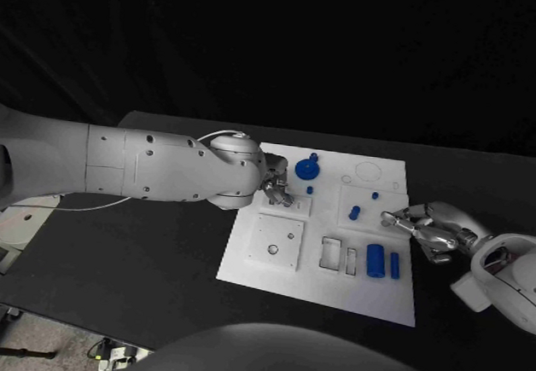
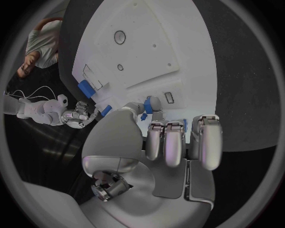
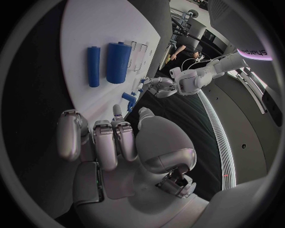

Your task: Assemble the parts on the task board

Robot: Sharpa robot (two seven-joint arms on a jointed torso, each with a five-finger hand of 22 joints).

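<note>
The white task board [image 1: 323,283] lies mid-table. My left hand [image 1: 275,191] hovers over its left half, fingers curled, pinching a small blue part [image 2: 151,105] between thumb and a fingertip. Just beyond it a blue knob [image 1: 308,166] stands on the board, with a short blue peg [image 1: 310,189] beside it. My right hand [image 1: 426,231] is at the board's right edge with nothing in it, its fingertips [image 3: 117,112] a little short of another blue peg [image 1: 354,213] [image 3: 128,98]. Two blue cylinders [image 1: 375,261] [image 3: 118,61], one thick and one thin [image 1: 396,265], lie side by side near the front.
A square plate with a round hole [image 1: 275,240] sits on the board's front left, with two rectangular slots [image 1: 330,252] next to it. A ring outline [image 1: 370,171] marks the far right corner. Black table [image 1: 138,287] surrounds the board.
</note>
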